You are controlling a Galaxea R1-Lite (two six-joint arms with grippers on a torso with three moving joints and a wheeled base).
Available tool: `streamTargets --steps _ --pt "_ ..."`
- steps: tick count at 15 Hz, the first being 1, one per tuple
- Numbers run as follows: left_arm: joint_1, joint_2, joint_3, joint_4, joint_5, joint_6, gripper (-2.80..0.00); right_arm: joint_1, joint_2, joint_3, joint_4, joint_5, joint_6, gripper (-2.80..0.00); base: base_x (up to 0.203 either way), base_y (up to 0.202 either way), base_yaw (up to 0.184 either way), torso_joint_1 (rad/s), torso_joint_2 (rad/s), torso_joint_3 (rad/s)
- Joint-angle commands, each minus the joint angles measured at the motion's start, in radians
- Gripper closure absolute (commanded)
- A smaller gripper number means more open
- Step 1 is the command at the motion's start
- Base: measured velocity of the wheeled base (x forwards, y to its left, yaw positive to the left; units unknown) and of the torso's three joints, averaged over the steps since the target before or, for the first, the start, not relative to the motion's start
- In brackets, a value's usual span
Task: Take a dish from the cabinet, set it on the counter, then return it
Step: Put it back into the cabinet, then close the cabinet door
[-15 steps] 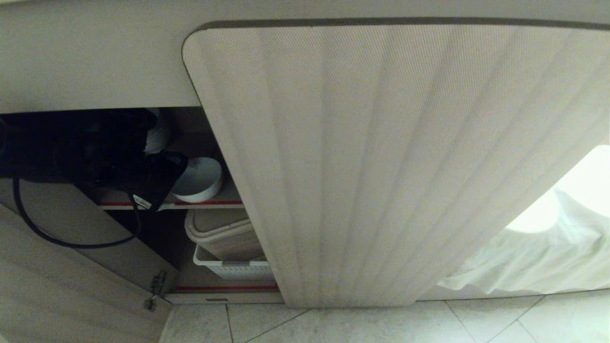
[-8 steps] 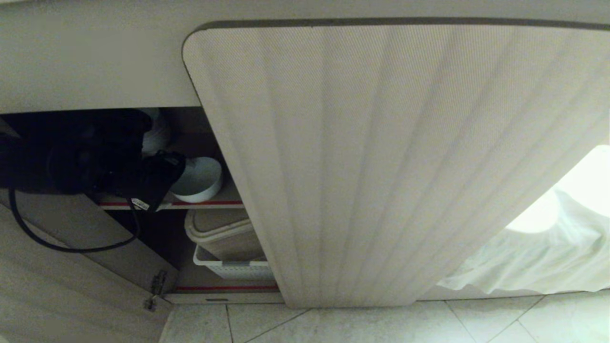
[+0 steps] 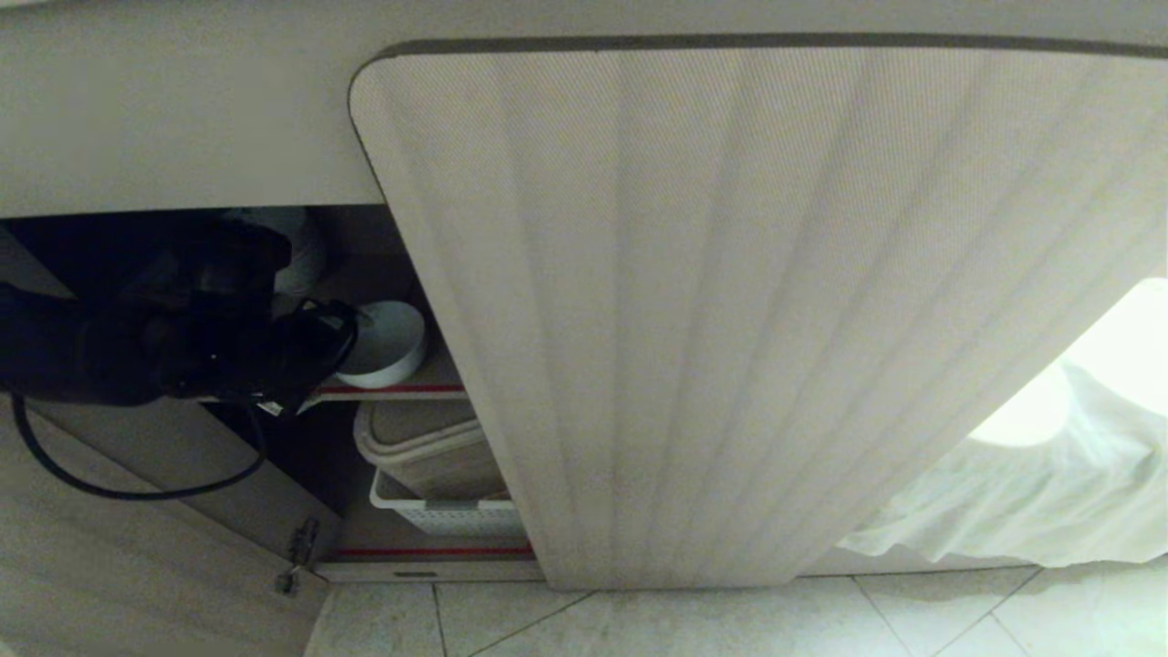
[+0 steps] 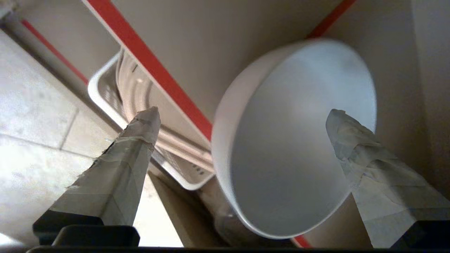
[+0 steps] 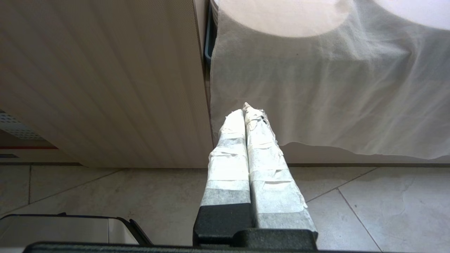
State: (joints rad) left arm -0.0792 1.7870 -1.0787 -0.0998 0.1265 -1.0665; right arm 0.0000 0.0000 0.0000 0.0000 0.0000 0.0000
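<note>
The dish (image 3: 391, 339), a small white bowl, rests on the upper shelf (image 3: 401, 390) of the cabinet (image 3: 730, 319), close to the shelf's red-lined edge. My left gripper (image 3: 339, 336) hangs just left of it at the cabinet mouth, open. In the left wrist view the dish (image 4: 295, 147) fills the space ahead of the left gripper (image 4: 242, 113). One taped fingertip (image 4: 342, 130) overlaps its rim, and I cannot tell whether they touch. The other fingertip (image 4: 146, 123) is apart from it. My right gripper (image 5: 245, 109) is shut and parked low over the floor. The counter's top is out of view.
More white bowls (image 3: 301, 246) sit behind the arm. On the lower shelf a beige bin (image 3: 424, 447) stands in a white basket (image 3: 447, 516). The left door (image 3: 137, 547) stands open, with its hinge (image 3: 301, 552). A white cloth (image 3: 1004, 493) hangs at the right above floor tiles (image 3: 730, 620).
My left arm has shifted only a little near the dish. The dish has stayed in place on the shelf.
</note>
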Motion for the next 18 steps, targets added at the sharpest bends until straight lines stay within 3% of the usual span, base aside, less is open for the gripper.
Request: streamTargets --steps 1,4,9,18 --pt "-0.009 -0.016 0.032 -0.035 0.010 0.004 -2.80 0.000 0.000 0.000 0.000 0.000 0.000 0.00 0.000 0.000 0.000 0.000 0.00 0.000" --pt "-0.014 -0.037 0.094 -0.149 0.020 0.010 -2.80 0.000 0.000 0.000 0.000 0.000 0.000 0.00 0.000 0.000 0.000 0.000 0.00 0.000" --pt "-0.021 -0.068 0.121 -0.165 0.050 0.013 -2.80 0.000 0.000 0.000 0.000 0.000 0.000 0.00 0.000 0.000 0.000 0.000 0.00 0.000" --pt "-0.064 -0.163 0.312 -0.332 0.120 0.144 -2.80 0.001 0.000 0.000 0.000 0.000 0.000 0.00 0.000 0.000 0.000 0.000 0.00 0.000"
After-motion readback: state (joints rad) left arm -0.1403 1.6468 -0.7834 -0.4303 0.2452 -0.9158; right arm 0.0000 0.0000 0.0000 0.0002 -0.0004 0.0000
